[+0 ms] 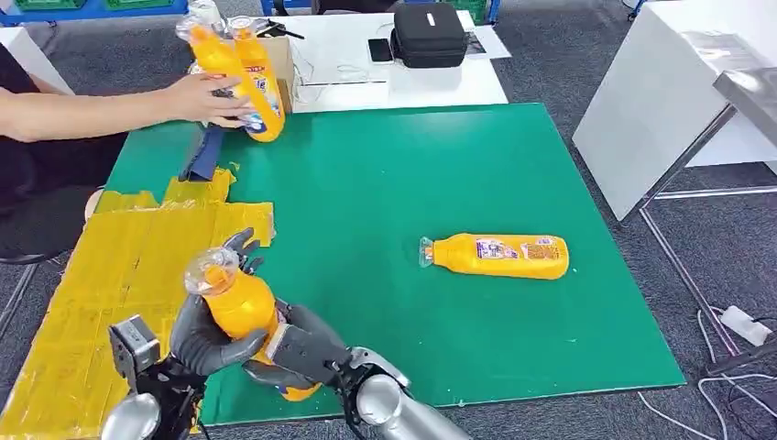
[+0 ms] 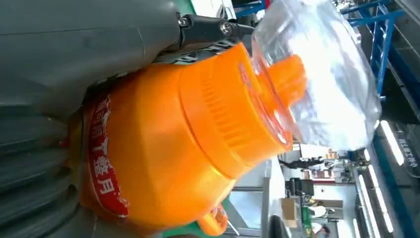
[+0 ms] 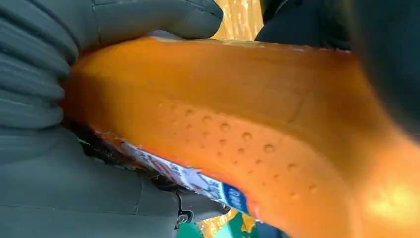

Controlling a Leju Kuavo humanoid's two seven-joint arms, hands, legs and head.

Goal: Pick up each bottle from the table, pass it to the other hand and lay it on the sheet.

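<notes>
Orange detergent bottle (image 1: 236, 302) sits gripped by both hands above the surface's near edge, left hand (image 1: 203, 341) and right hand (image 1: 307, 346) wrapped around it: mid-handover; next, probably right releases, left lays it on yellow sheet (image 1: 110, 284)

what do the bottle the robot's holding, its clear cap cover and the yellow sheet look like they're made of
Held bottle: looks like glossy orange plastic; the left wrist view shows a smooth moulded body with a ribbed cap.
Clear cap cover: seemingly thin transparent plastic, shiny and see-through over the orange spout.
Yellow sheet: probably strips of glossy yellow tape or film; it shows seams, wrinkles and ragged edges on the green table.
</notes>
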